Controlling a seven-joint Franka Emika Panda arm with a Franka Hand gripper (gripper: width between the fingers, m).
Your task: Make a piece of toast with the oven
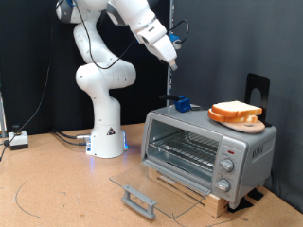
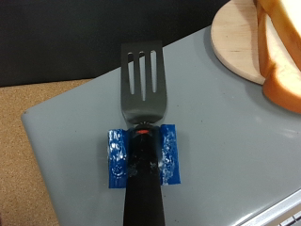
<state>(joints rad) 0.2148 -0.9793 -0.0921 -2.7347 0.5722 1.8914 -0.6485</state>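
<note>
The silver oven stands at the exterior view's right. Its glass door is folded down flat and the wire rack shows inside. On the oven's top, a round wooden plate carries two stacked slices of toast, tan with an orange-brown crust. In the wrist view the toast and plate sit at the frame's edge. A black slotted spatula lies on the oven top with its handle in a blue holder. My gripper hangs above the spatula's blue holder, apart from it.
The door's grey bar handle juts out over the brown table at the exterior view's bottom. The white robot base stands to the oven's left, with cables behind it. A black stand rises behind the oven.
</note>
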